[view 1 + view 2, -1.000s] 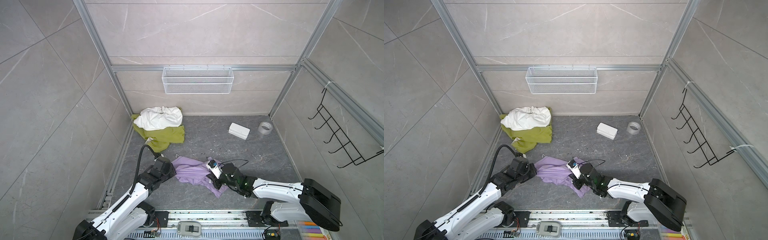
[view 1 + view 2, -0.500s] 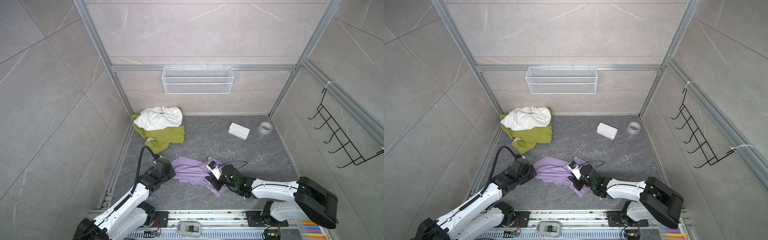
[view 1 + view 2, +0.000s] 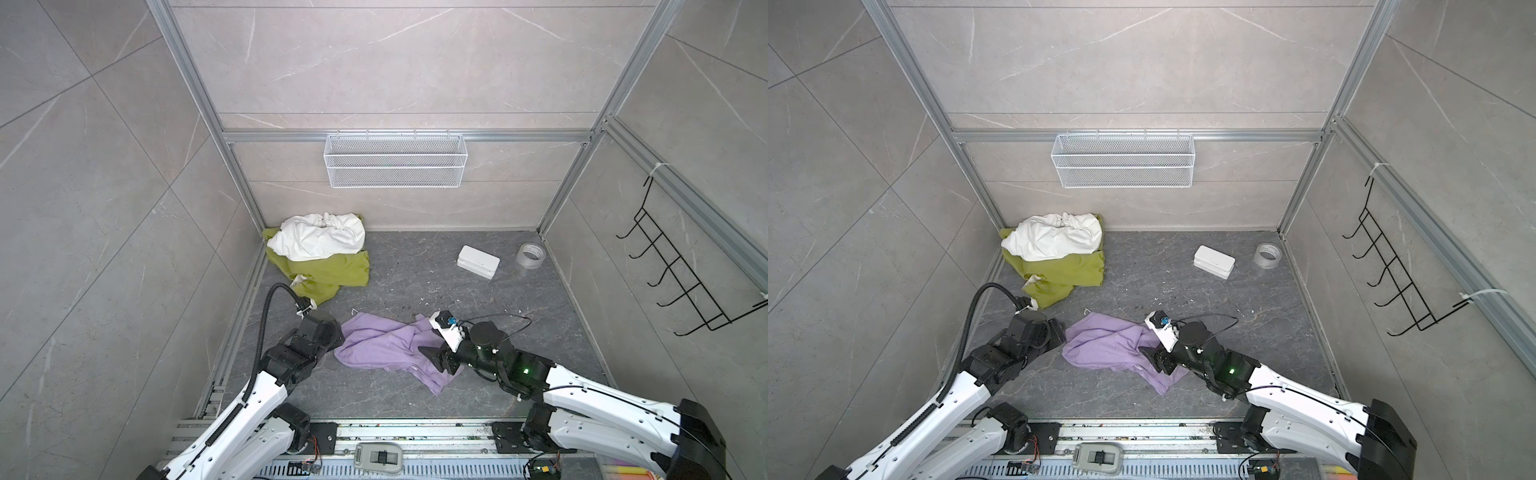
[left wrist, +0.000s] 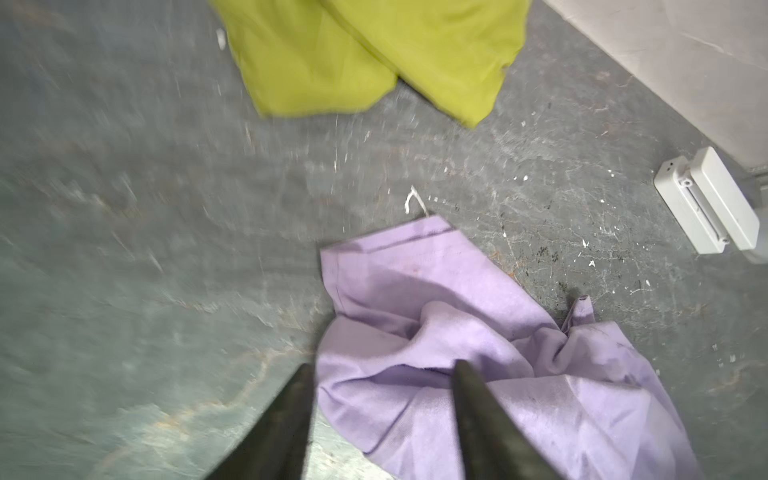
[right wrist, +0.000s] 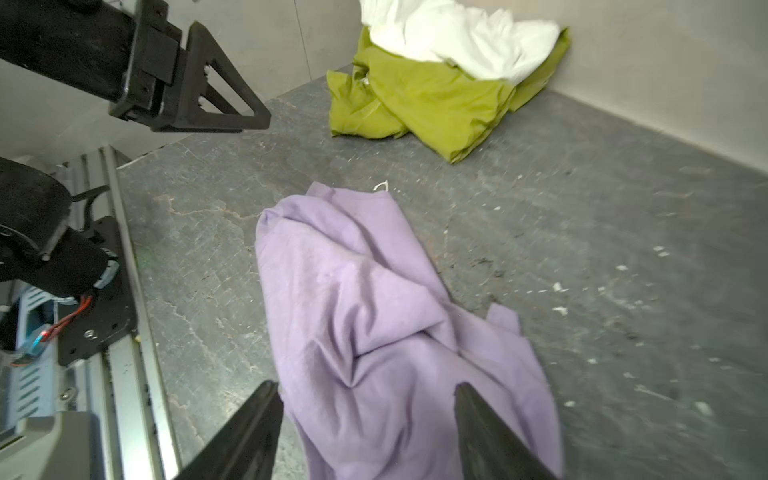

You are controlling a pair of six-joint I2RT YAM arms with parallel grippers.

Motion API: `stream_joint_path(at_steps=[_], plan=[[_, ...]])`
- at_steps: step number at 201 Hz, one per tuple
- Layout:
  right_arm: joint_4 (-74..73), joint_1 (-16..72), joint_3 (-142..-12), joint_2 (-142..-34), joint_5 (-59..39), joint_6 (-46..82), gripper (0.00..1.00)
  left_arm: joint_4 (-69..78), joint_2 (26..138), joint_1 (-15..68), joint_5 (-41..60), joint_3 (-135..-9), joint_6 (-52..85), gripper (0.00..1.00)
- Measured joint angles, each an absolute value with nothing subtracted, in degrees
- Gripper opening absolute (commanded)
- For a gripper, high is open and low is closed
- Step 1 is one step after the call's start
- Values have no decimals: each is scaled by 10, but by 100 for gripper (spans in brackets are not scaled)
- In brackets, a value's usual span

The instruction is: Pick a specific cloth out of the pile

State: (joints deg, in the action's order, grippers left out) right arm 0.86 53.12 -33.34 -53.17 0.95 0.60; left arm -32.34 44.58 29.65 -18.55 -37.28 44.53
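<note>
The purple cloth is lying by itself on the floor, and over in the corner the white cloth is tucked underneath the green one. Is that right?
Nearly. The white cloth lies on top of the green cloth, not underneath it; both top views show this. The purple cloth does lie by itself on the floor.

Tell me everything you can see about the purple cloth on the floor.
The lavender cloth is plain, soft fabric with a stitched hem, lying crumpled and folded over itself on the grey floor, well clear of the white-and-green pile. A small white loop sits at its far corner. The left claw and right claw stand open at opposite ends of it, neither gripping; whether their tips touch the fabric is unclear.
</note>
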Motion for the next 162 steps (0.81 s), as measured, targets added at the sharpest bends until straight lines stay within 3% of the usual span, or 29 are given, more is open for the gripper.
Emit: stream_joint_path(at_steps=[22, 49, 119, 162], plan=[[16, 506, -349, -524, 46, -33, 73, -331, 444, 296, -216, -396, 410, 91], [-2, 441, -339, -522, 82, -52, 77, -329, 457, 296, -252, -410, 364, 95], [-119, 326, -258, -514, 212, -52, 87, -251, 486, 294, -348, -405, 254, 96], [-202, 248, -218, -551, 263, -42, 85, -166, 512, 236, -353, -356, 206, 95]])
